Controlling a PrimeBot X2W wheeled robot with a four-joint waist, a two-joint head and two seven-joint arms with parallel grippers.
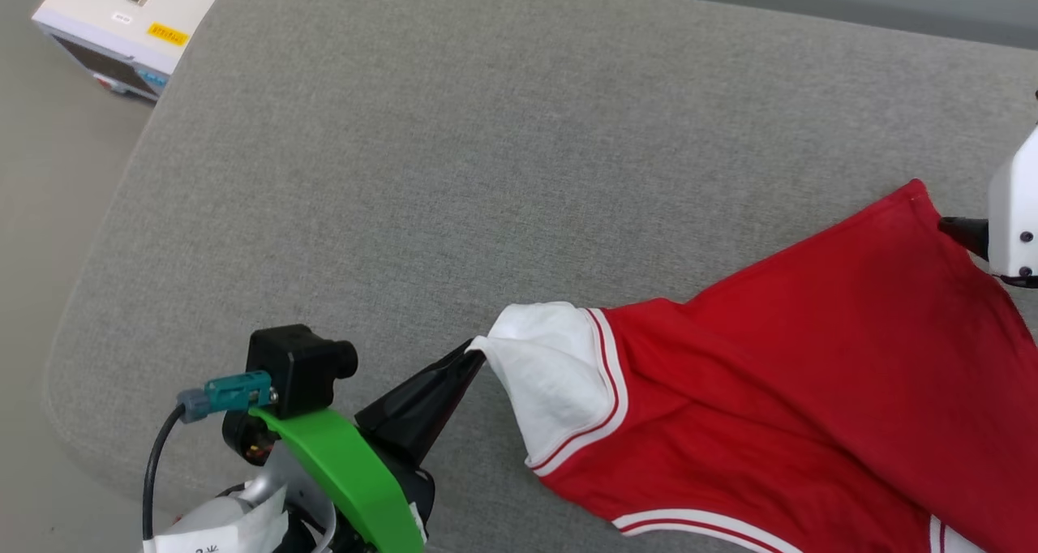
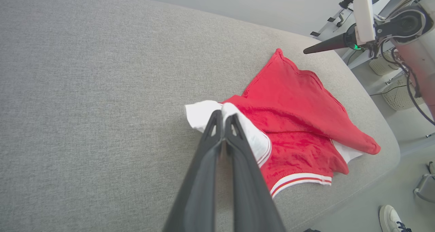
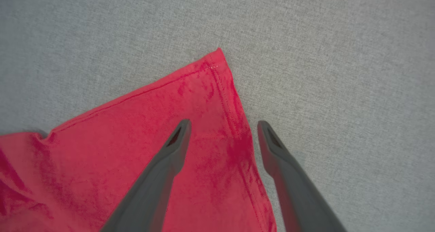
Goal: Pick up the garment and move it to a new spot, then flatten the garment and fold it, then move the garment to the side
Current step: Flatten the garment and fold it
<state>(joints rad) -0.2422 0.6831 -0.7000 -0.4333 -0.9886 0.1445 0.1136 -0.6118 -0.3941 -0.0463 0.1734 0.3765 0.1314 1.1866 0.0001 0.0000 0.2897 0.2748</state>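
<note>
Garment [image 1: 811,391] located on the grey padded surface [image 1: 486,172], toward the right and near part of the head view, running out past that view's lower right edge. I note it lies rumpled, not flat: the red body is bunched in folds, and a striped red-and-white band shows along its near edge. One white sleeve [image 1: 551,375] is drawn out to the left.

Left gripper [image 1: 477,349]: fingers pressed together, pinching the outer edge of that white sleeve. My left wrist view confirms this, with white cloth [image 2: 204,111] bulging on either side of the closed tips of the left gripper [image 2: 221,116].

Right gripper [image 3: 224,125]: fingers spread wide and holding nothing. It sits over the far red corner [image 3: 217,55] of the garment [image 3: 136,140], straddling the stitched side edge, one finger above red fabric, the other above bare grey surface. I cannot tell whether the tips touch the cloth. The head view shows one dark finger [image 1: 961,233] beside that corner.

Other items: a white box [image 1: 122,18] on the floor beyond the surface's far left corner; a person's shoe [image 2: 390,218] on the floor.
</note>
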